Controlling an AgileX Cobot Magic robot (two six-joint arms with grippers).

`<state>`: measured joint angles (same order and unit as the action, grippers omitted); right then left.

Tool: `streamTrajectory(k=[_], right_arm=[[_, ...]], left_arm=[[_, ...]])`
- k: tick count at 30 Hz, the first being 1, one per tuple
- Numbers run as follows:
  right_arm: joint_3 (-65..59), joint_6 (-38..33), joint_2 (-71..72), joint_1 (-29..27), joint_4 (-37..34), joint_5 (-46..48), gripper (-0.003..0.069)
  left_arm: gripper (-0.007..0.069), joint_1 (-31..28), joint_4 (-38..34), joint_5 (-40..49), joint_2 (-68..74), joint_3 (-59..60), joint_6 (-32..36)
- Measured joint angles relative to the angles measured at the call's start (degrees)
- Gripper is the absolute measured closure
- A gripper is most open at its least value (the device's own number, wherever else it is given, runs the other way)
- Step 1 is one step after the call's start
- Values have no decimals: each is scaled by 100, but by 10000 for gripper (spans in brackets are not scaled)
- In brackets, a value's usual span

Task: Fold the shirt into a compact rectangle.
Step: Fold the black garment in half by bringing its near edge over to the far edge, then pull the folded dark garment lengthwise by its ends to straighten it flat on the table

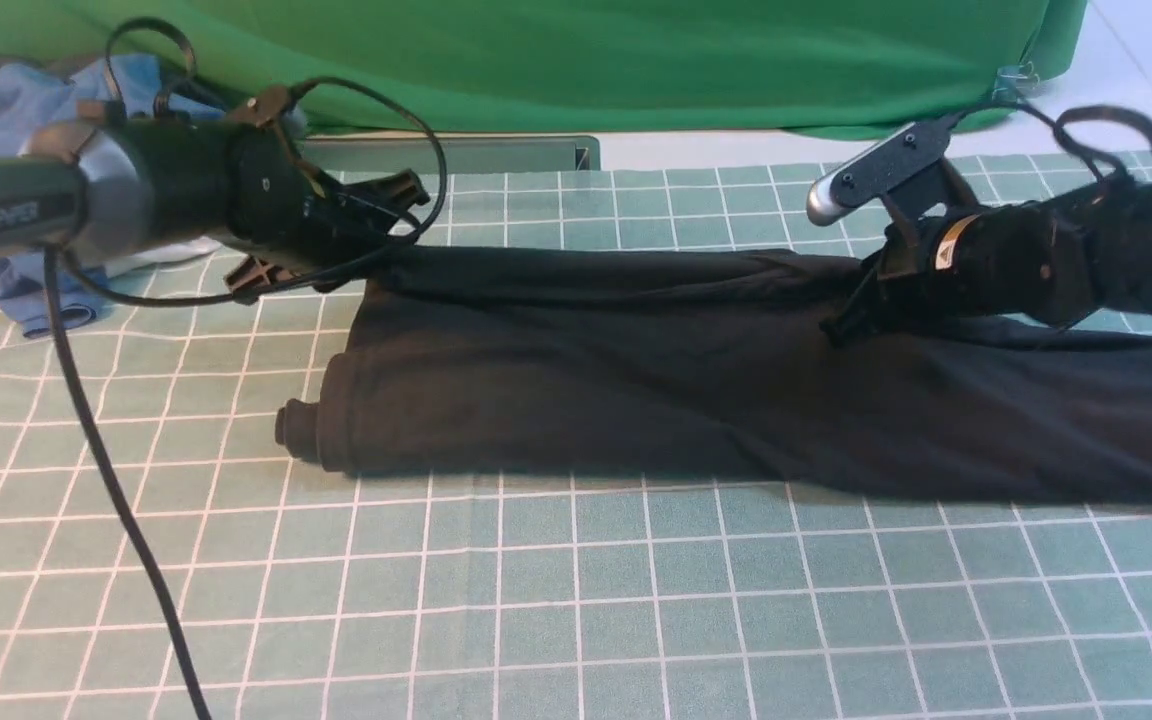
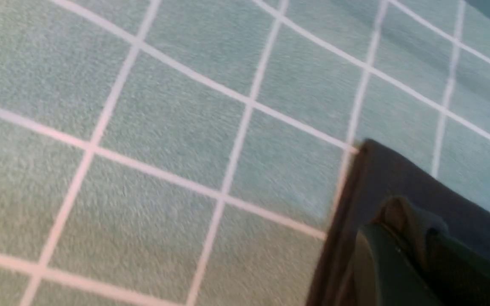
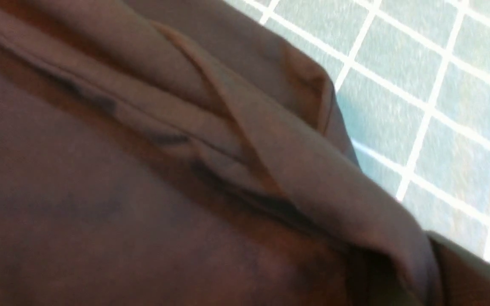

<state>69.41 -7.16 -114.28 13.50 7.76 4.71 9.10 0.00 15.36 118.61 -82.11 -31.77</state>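
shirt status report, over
left gripper shut by shirt far-left corner. right gripper on shirt, grip unclear. shirt lies as long band. blue clothes far left, apart.

Faint pale "PiPER" lettering on the grey link of the left arm (image 1: 6,215), well behind the jaws of the left gripper (image 1: 331,232). Yellow-and-white sticker (image 1: 948,250) just behind the right arm's (image 1: 1036,265) jaws: print too small to read.
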Motion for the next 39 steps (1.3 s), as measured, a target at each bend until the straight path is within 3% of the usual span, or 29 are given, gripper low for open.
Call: streamTrajectory(k=[5,8,11,13,16,20,23,25,26,27,30,32,38,39], right_arm=[[0,-35,-204,-72,6,-308,354],[121,-35,-204,-92,11,-203,326],[431,-35,-179,-92,11,323,319],[965,-35,-91,-104,13,1119,316],[1519,-30,8,-117,13,1788,316],[2230,73,84,-91,-119,3045,319],[2449,44,86,-41,-581,3930,399],[2448,-26,55,24,-947,4423,520],[2442,-56,-6,85,-1132,4603,582],[2436,-61,-19,95,-1168,4613,588],[2428,-95,-307,224,-1327,4606,626],[2424,-95,-522,275,-1363,4468,628],[2391,-95,-1096,316,-1369,3182,628],[2393,-95,-1179,316,-1361,2522,628]], left_arm=[[575,-54,0,-184,98,-11,-98],[515,-73,0,-219,104,-87,-105],[431,-85,0,37,104,-371,-105],[340,-98,0,569,97,-857,-77],[267,-110,0,1325,56,-1407,159],[227,-110,0,2382,24,-2039,468],[254,-110,-93,2938,13,-2233,528],[315,-110,-217,3240,7,-2251,665],[382,-110,-320,3396,2,-2250,797],[390,-110,-335,3431,2,-2250,831],[534,-110,-481,3620,2,-2250,1134],[587,-110,-516,3668,2,-2250,1290],[613,-110,-1171,3569,2,-2253,1420],[612,-110,-1285,3563,2,-2253,1424]])
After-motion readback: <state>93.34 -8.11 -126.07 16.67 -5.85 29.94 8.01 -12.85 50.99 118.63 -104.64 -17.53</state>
